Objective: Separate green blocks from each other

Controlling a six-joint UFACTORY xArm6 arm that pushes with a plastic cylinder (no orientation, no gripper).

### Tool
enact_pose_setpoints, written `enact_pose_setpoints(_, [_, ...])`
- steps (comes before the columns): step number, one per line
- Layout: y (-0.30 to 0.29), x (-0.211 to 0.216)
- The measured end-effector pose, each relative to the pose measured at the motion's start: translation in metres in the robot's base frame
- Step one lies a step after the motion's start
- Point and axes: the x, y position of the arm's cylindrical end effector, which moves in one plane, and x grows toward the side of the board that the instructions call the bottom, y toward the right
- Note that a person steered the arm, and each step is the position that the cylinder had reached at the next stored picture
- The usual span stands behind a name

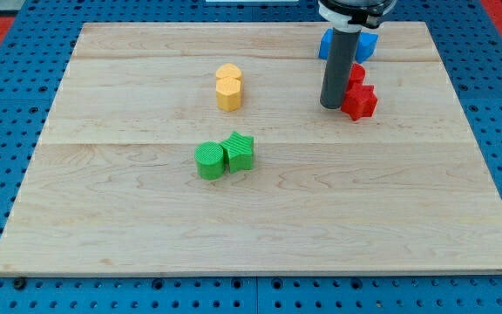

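Two green blocks [225,156] touching side by side near frame centre, not yet separated; my tip [331,105] far off at upper right beside red blocks [356,92]; no jaws, only rod.

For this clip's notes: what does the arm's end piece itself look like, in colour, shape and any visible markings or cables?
It is a plain dark grey cylindrical rod, smooth and straight, ending in a flat tip. At the view's top it enters a white collar with a black ring. No cables, labels or markings show; the arm above is out of frame.
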Motion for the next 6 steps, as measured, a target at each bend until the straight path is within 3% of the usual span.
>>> enact_pose_setpoints(1, [0.003, 0.003])
enact_pose_setpoints(2, [0.058, 0.041])
enact_pose_setpoints(3, [0.043, 0.076])
enact_pose_setpoints(5, [-0.104, 0.108])
enact_pose_setpoints(6, [-0.181, 0.046])
